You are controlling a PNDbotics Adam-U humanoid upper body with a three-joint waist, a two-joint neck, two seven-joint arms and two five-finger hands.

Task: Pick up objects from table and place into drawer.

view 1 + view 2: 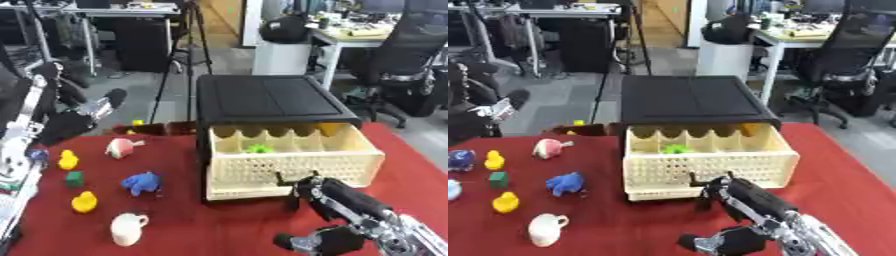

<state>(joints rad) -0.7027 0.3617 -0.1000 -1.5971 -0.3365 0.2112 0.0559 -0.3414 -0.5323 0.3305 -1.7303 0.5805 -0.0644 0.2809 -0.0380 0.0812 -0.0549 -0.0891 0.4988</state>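
Right hand [308, 189] at open cream drawer [293, 161]

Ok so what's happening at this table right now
The right hand is at the front of the open drawer, at its handle. A green thing already lies inside. Toys and a white cup still wait on the red table. The left hand hangs above the table's far left edge.

Right hand [741, 200] fingers apparently at open drawer [710, 162] handle
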